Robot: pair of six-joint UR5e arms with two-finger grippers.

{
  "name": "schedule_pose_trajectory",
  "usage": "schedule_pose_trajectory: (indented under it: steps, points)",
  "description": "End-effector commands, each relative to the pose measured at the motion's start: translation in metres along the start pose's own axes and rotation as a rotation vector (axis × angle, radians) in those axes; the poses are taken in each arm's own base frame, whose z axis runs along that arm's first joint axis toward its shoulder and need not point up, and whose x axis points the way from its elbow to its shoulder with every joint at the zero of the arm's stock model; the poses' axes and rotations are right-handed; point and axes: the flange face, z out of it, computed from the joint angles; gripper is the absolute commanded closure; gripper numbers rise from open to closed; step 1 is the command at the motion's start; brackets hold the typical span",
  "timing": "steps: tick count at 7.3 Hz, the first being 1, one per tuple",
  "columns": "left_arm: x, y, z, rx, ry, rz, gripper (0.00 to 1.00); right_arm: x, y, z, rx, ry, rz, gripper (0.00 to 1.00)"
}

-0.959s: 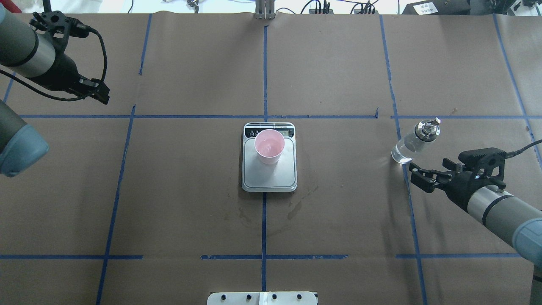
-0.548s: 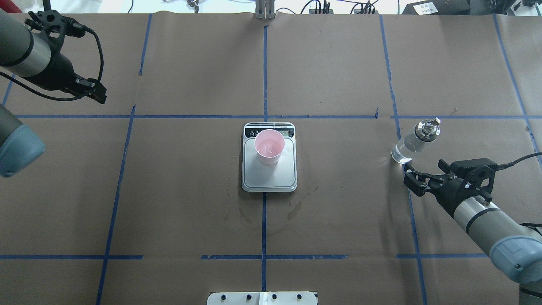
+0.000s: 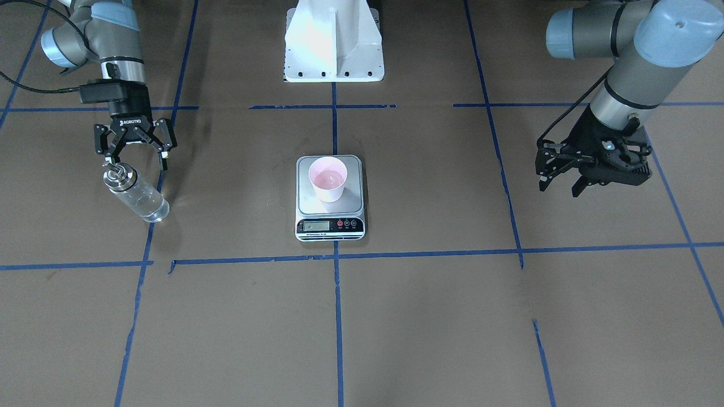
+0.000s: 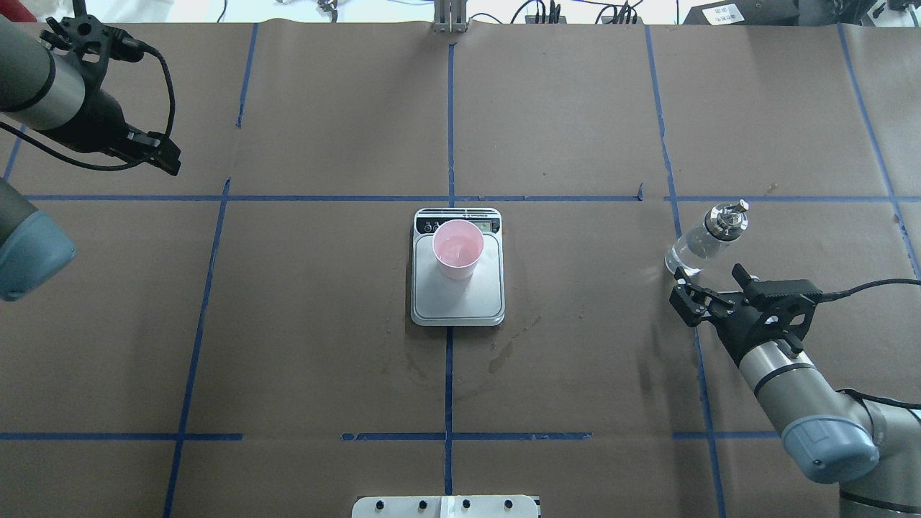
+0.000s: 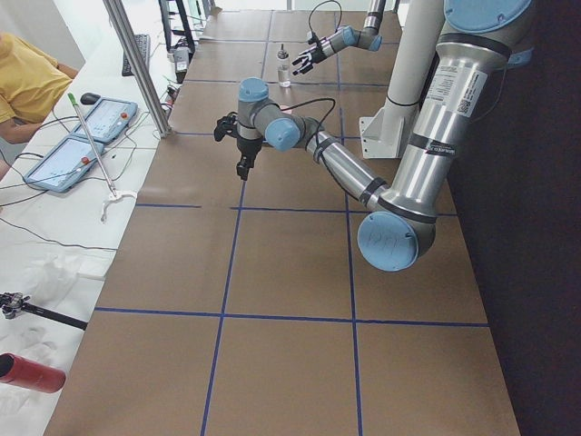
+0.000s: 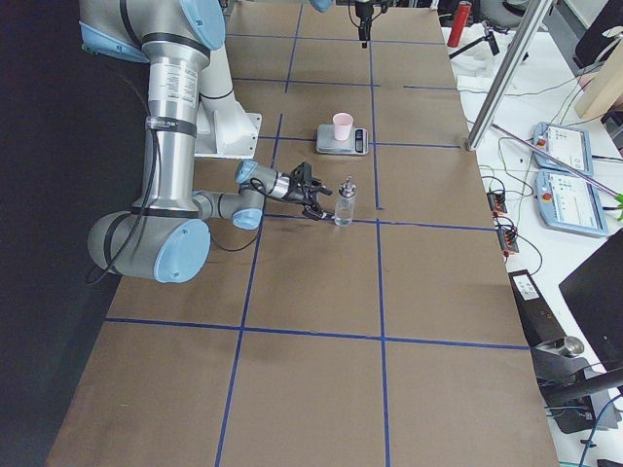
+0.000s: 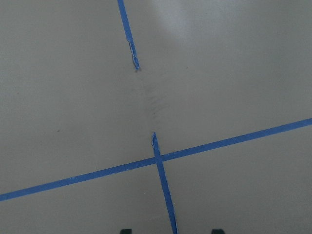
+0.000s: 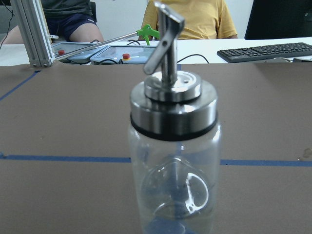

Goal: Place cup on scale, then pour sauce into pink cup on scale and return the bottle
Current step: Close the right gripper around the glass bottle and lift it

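The right arm (image 4: 773,370) and left arm (image 4: 39,86) are smooth silver-grey tubes joined by rounded pale blue caps (image 4: 827,440). Behind each black two-finger claw, the right gripper (image 3: 134,161) and left gripper (image 3: 559,186), sits a black camera mount (image 4: 781,291) trailing a thin black cable (image 4: 171,90). White ROBOTIQ lettering (image 3: 129,121) marks the right claw's body, just behind its fingers. A white pedestal (image 3: 334,51) shows dark bolt holes.

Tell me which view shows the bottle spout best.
Right wrist: the bottle fills the frame, spout sharp and close. Overhead and front show it small beside the right gripper; in the side views it is tiny.
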Motion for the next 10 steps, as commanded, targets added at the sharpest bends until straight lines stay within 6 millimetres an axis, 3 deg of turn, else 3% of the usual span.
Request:
schedule_pose_trajectory:
  steps: [1,2,5,10]
  points:
    - [0.000,0.000,-0.002,0.002,0.000,-0.001,0.35,-0.004,0.007,0.011,0.046,0.018,0.002,0.00]
    - [0.000,0.000,-0.002,0.002,0.000,-0.001,0.32,-0.017,0.005,0.013,0.067,0.012,0.016,0.00]
    - [0.001,0.001,-0.004,0.005,0.002,0.000,0.04,-0.010,0.012,0.019,0.068,0.027,0.000,0.00]
    - [0.003,0.002,-0.008,0.011,0.006,0.005,0.01,-0.006,0.003,0.027,0.084,0.045,0.004,0.00]
